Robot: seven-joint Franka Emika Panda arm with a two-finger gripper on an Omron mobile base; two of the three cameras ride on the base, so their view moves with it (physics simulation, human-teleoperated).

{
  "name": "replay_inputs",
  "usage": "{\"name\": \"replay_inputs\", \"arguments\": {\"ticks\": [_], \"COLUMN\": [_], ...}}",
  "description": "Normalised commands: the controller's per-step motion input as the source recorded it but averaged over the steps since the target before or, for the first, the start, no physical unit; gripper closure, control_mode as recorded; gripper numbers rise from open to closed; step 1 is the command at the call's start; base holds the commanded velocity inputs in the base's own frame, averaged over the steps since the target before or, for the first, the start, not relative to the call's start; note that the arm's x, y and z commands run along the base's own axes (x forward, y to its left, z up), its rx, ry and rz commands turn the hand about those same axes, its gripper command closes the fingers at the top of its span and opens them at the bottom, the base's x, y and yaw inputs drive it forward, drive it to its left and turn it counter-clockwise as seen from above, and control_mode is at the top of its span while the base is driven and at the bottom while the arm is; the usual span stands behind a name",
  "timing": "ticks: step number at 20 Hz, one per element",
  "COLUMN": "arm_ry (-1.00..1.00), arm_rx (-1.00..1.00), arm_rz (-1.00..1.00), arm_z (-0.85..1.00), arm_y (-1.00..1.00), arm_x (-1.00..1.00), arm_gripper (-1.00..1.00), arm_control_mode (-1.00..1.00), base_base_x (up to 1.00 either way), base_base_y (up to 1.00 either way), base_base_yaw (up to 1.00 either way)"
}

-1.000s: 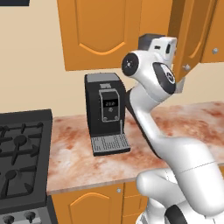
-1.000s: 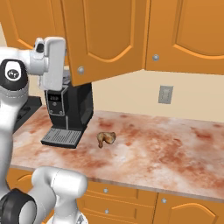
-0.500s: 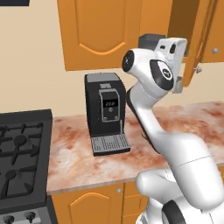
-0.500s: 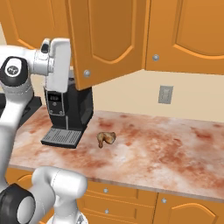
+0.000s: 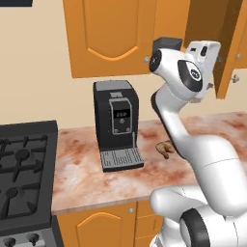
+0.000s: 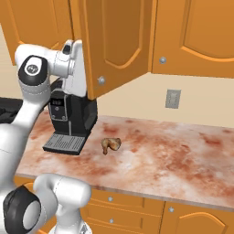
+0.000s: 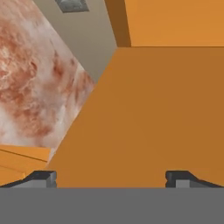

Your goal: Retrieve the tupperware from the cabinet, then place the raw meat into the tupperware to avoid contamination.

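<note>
Upper kitchen wall, arm raised. I see the gripper (image 7: 111,177) with its jaws spread wide and nothing between them, facing the flat orange inner face of the cabinet (image 6: 114,41) door, which hangs open over the counter (image 6: 183,151). Compared with a second ago, the hand has swung farther toward the open door edge in the left base view, where the wrist now sits just beside the cabinet (image 5: 226,48); the base views themselves have not shifted. The raw meat (image 6: 111,145) lies on the marbled counter, just right of the coffee machine (image 6: 73,121) and apart from it, unmoved; it also shows beside the arm in the left base view (image 5: 164,148). The stove (image 5: 21,173) sits at far left. I cannot see the tupperware.
</note>
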Motion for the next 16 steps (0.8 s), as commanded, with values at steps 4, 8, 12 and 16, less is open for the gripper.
{"name": "replay_inputs", "arguments": {"ticks": [4, 8, 12, 16], "arm_ry": [0.04, 0.03, 0.03, 0.05], "arm_rx": [0.05, 0.05, 0.06, 0.06], "arm_rz": [0.00, 0.00, 0.00, 0.01], "arm_z": [-0.14, -0.17, -0.17, -0.15], "arm_y": [-0.64, -0.65, -0.62, -0.57], "arm_x": [0.01, 0.00, 0.01, 0.07], "arm_gripper": [-1.00, -1.00, -1.00, -1.00], "arm_control_mode": [-1.00, -1.00, -1.00, -1.00], "base_base_x": [0.00, 0.00, 0.00, 0.00], "base_base_y": [0.00, 0.00, 0.00, 0.00], "base_base_yaw": [0.00, 0.00, 0.00, 0.00]}}
